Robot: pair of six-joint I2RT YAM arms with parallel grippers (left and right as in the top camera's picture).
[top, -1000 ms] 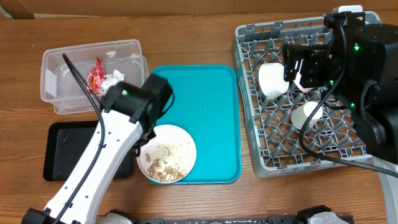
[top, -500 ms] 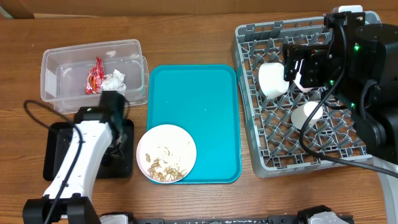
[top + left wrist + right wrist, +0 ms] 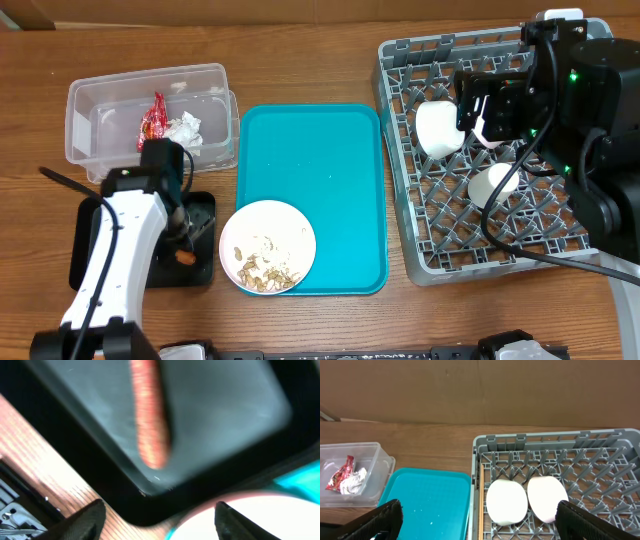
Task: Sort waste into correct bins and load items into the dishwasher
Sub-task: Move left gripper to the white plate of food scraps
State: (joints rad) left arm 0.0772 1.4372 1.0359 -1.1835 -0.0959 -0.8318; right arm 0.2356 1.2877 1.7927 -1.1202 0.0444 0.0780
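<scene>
My left gripper is open and empty just above the black tray. The orange carrot-like stick lies on that tray. The white plate with rice and brown scraps sits on the teal tray's front left corner. The clear tub holds the red wrapper and the napkin. My right gripper is open and empty above the grey dish rack, which holds two bowls.
The teal tray lies between the tub and the rack. A small white cup lies in the rack nearer the front. A thin wooden strip, likely the chopsticks, lies along the rack's left inner edge. The right arm covers the rack's right side.
My left arm has swung from over the plate to the black tray. The carrot-like stick now lies loose on that tray. The right arm has not moved.
</scene>
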